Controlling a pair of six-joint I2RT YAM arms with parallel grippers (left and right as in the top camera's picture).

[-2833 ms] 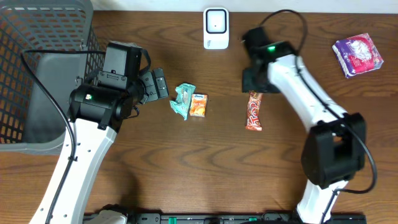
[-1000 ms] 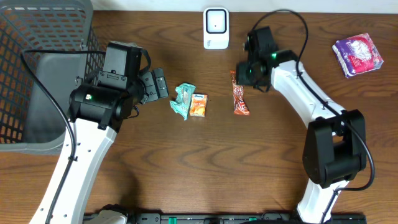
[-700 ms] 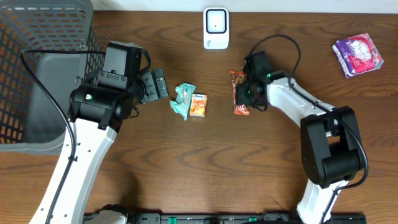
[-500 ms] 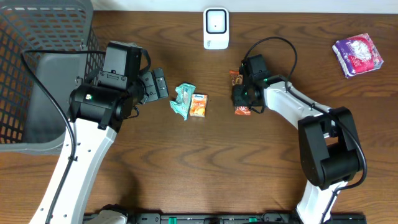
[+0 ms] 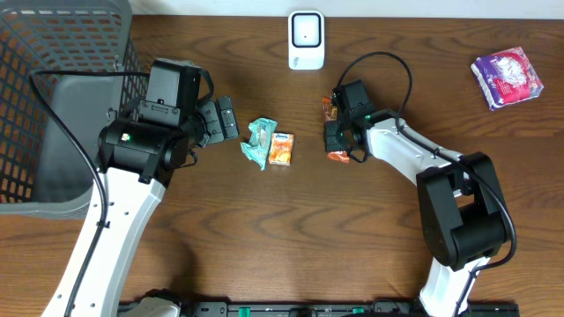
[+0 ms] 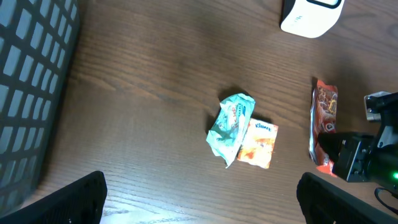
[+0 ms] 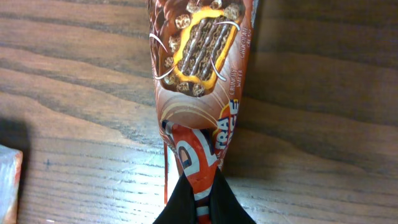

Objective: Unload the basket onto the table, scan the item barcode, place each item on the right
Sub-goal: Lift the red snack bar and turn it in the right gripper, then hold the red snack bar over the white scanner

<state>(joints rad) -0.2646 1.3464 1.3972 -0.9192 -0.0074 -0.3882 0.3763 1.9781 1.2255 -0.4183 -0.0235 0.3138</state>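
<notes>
The item is a red-brown chocolate wafer bar lying on the wooden table, also visible as the bar in the overhead view and the bar in the left wrist view. My right gripper is shut on the near end of its wrapper, black fingertips pinching it. From above, the right gripper covers the bar's middle. The white barcode scanner stands at the back, beyond the bar. My left gripper hangs open above the table, nothing between its fingers.
A teal packet and an orange tissue pack lie side by side left of the bar. A grey mesh basket fills the far left. A purple packet lies at the back right.
The right gripper has come down over the bar, shifted slightly left, and its jaws have closed on the wrapper. The left arm has not moved.
</notes>
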